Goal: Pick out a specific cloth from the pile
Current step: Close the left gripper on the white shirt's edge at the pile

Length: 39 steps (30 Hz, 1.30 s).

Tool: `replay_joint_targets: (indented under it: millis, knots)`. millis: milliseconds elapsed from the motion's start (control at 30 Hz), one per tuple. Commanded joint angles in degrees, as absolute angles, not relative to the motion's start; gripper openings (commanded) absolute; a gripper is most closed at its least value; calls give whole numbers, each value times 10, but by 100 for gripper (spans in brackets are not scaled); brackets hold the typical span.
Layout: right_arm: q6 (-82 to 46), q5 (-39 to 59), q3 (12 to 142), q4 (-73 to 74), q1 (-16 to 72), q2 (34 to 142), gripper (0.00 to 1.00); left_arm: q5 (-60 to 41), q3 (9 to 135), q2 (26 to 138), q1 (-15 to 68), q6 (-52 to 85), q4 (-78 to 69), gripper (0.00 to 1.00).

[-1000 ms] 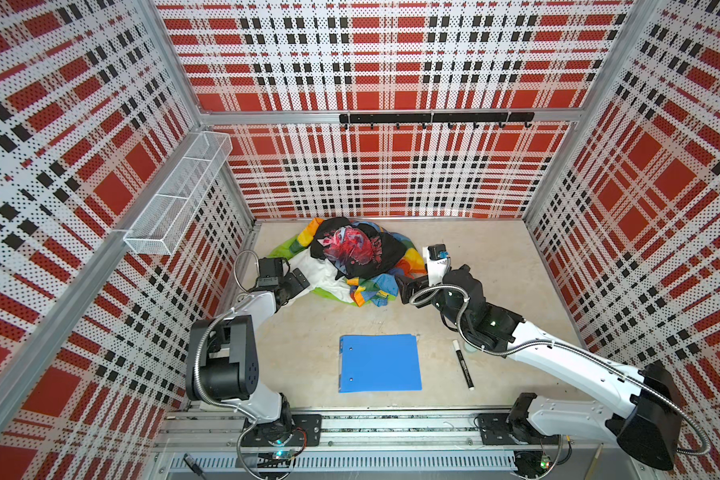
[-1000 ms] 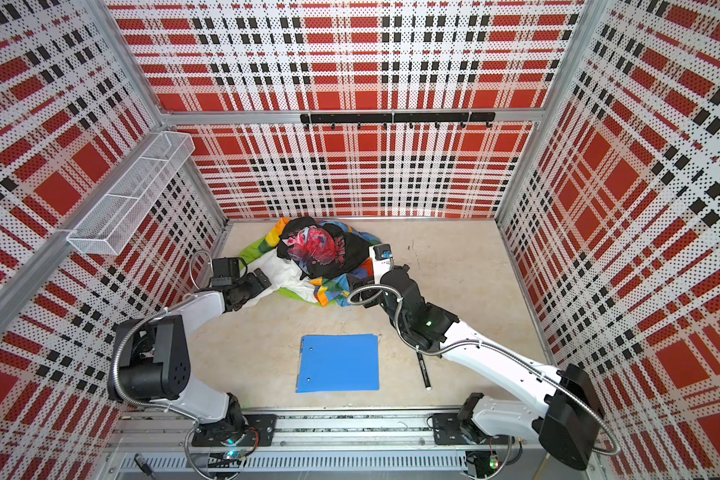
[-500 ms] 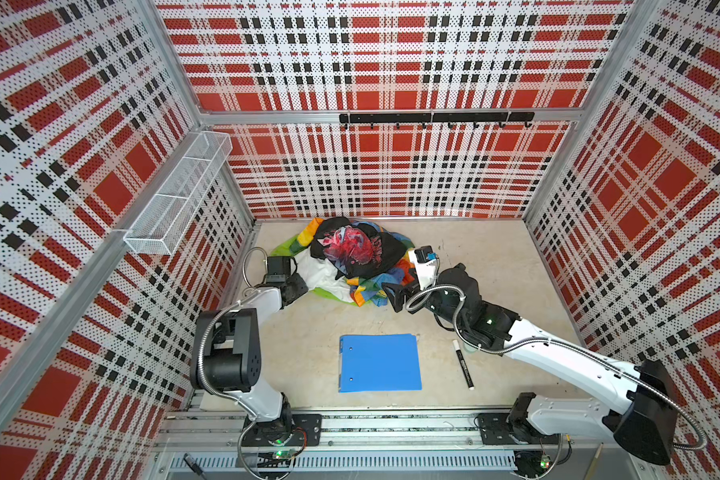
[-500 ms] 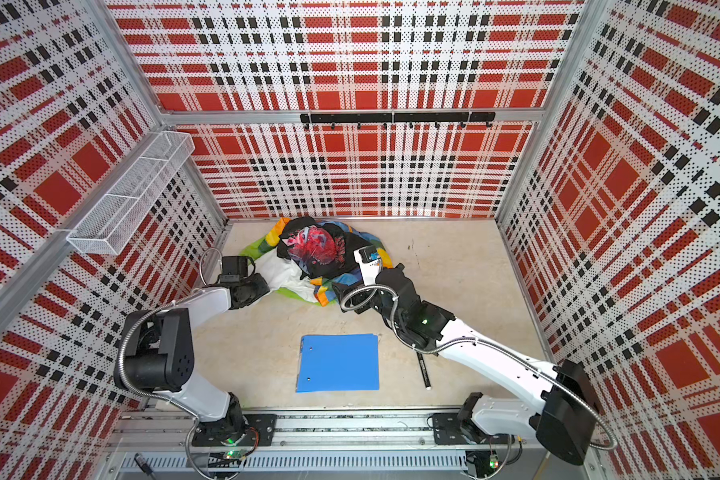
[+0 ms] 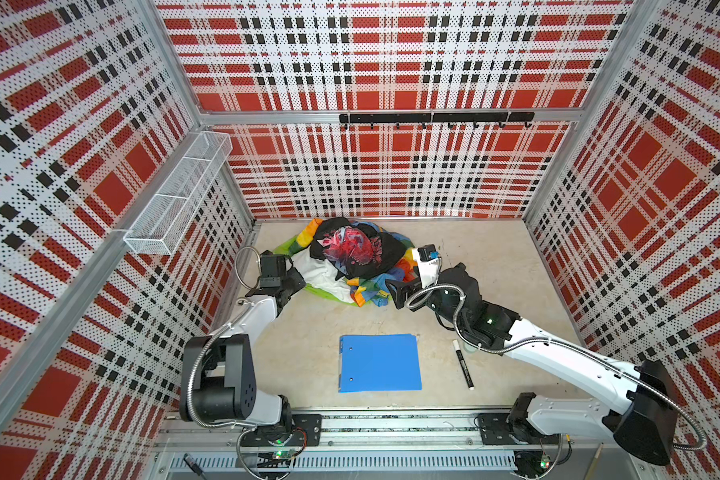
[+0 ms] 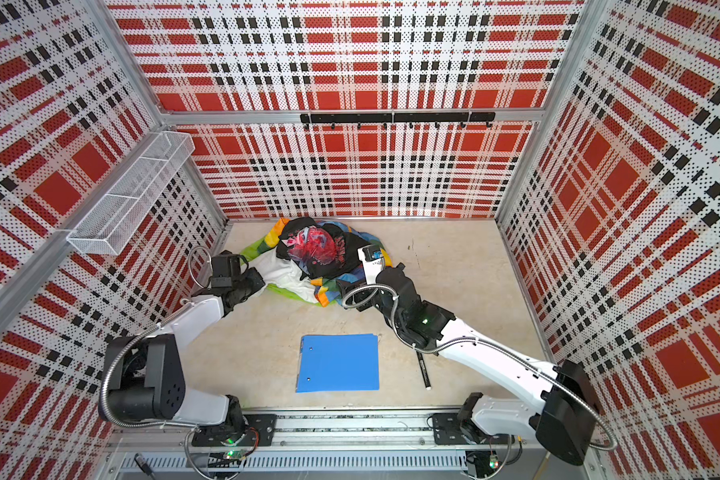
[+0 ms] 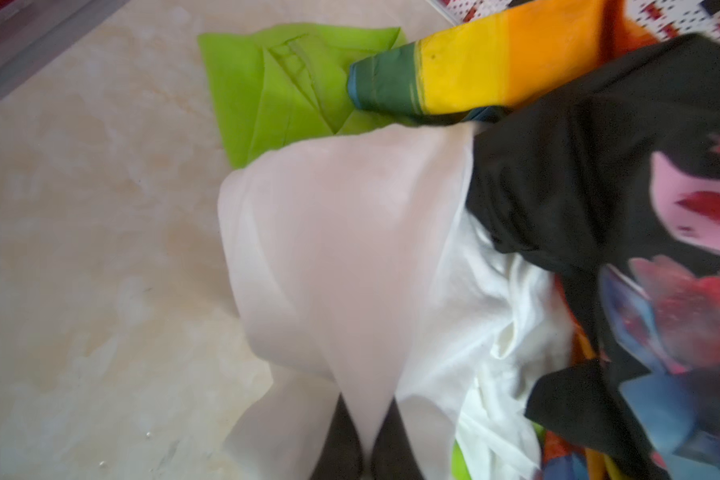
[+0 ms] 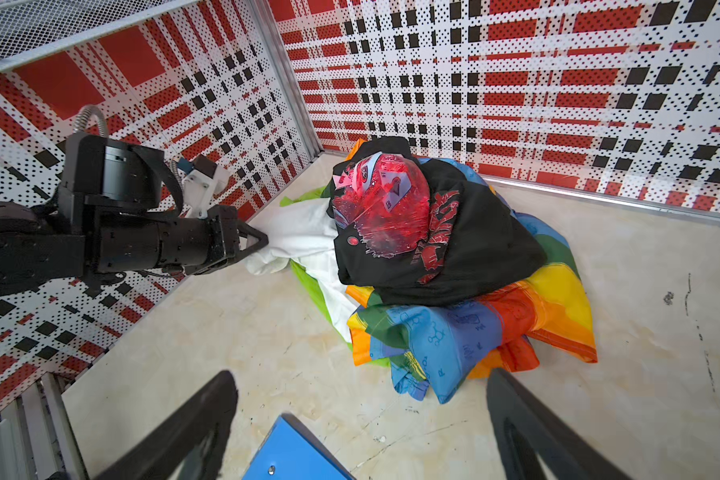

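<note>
Left wrist view: my left tool (image 7: 366,417) is pressed together on a fold of the cloth (image 7: 350,249), and the white fabric rises in a smooth wedge from between my two dark fingers (image 7: 341,440). The right wrist view shows the same pinch from the side, with the left tool (image 8: 262,240) closed on the cloth's (image 8: 304,232) outer edge, low over the worktop (image 8: 267,340). Beyond the pinch, the cloth runs back into the pile (image 5: 371,286), where it is tucked under the black garment (image 7: 578,166) with red print and lies over the lime green cloth (image 7: 275,83). A rainbow cloth (image 8: 495,328) spreads beneath the black garment on the far side of the heap. In both top views the cloth (image 5: 323,276) (image 6: 285,274) shows on the left side of the pile, which sits towards the back wall, left of the middle. My right tool (image 8: 360,376) is spread wide and holds nothing; in a top view it (image 5: 393,291) hovers just beside the rainbow cloth's front right edge. Nearer the front of the worktop, well apart from the pile, a blue folder (image 5: 379,362) lies flat. A black marker (image 5: 463,365) lies to its right, beside my right arm.
</note>
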State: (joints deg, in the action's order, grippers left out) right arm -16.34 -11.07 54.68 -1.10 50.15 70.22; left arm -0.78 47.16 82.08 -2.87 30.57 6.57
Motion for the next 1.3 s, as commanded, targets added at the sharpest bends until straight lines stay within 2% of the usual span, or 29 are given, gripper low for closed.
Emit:
replay_joint_targets:
  millis: [0,433,600,700,800,933,1100,1267]
  knots:
    - [-172,-120,548,-2,503,700,100,-56,462,777,-35,299,15,0]
    - [-181,-115,545,-3,502,718,100,-331,427,735,-119,395,-193,0]
    - [-186,-104,545,2,503,729,100,-345,421,759,-120,397,-190,7]
    - [-187,-103,545,2,503,730,100,-311,401,767,-120,393,-171,22]
    - [-186,-105,545,0,502,730,100,-270,420,786,-114,357,-94,42]
    - [-186,-107,545,1,502,735,100,-240,453,816,-98,325,-27,63]
    - [-190,-103,545,3,503,739,100,-179,510,865,-57,286,68,77]
    - [-191,-110,539,-1,503,730,100,-134,542,921,-35,272,133,83]
